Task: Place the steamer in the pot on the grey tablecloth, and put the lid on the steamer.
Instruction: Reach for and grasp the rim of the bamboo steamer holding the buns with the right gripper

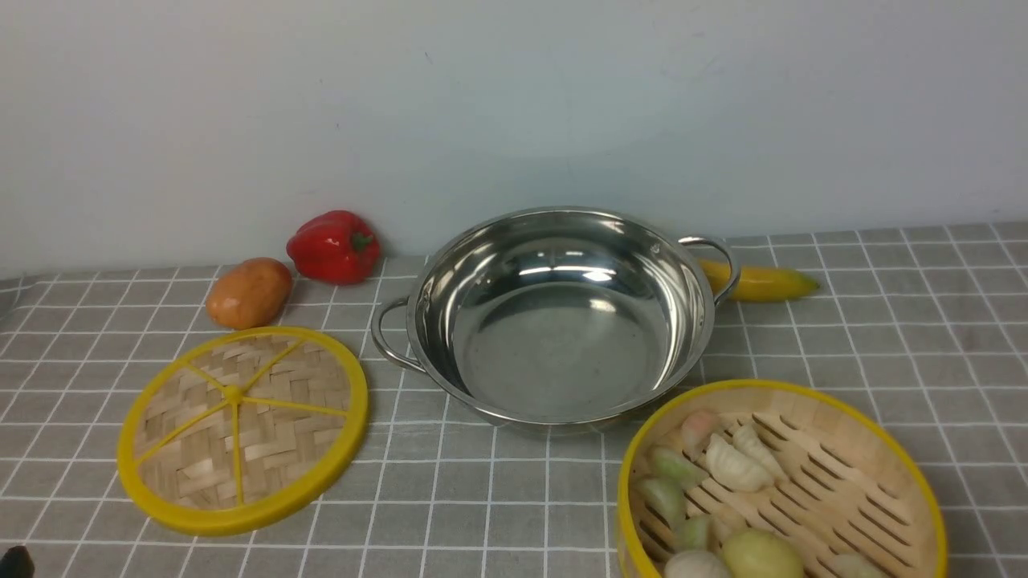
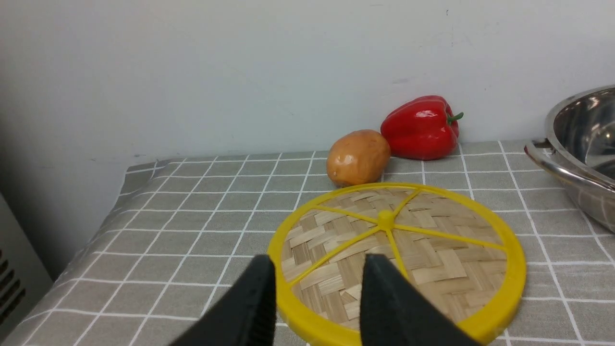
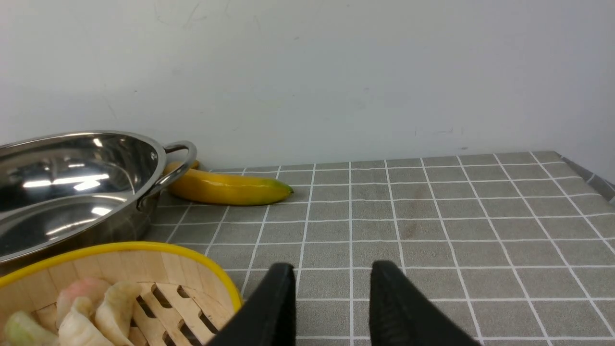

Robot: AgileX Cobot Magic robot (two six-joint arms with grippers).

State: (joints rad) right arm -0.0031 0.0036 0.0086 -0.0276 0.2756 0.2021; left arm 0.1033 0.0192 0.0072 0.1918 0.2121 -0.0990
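Observation:
The steel pot (image 1: 562, 321) stands empty mid-table on the grey tablecloth (image 1: 883, 337); it also shows in the right wrist view (image 3: 72, 182). The steamer (image 1: 803, 482), holding several dumplings, sits at the front right, beside the pot; its rim shows in the right wrist view (image 3: 144, 269). The lid (image 1: 241, 425) lies flat at the front left. My left gripper (image 2: 317, 269) is open and empty high above the table, short of the lid. My right gripper (image 3: 331, 276) is open and empty over bare cloth, beside the steamer.
A potato (image 1: 249, 293) and a red pepper (image 1: 333, 245) lie behind the lid by the wall. A banana (image 1: 763, 281) lies behind the pot's right handle. The cloth's left edge drops off in the left wrist view (image 2: 72, 269).

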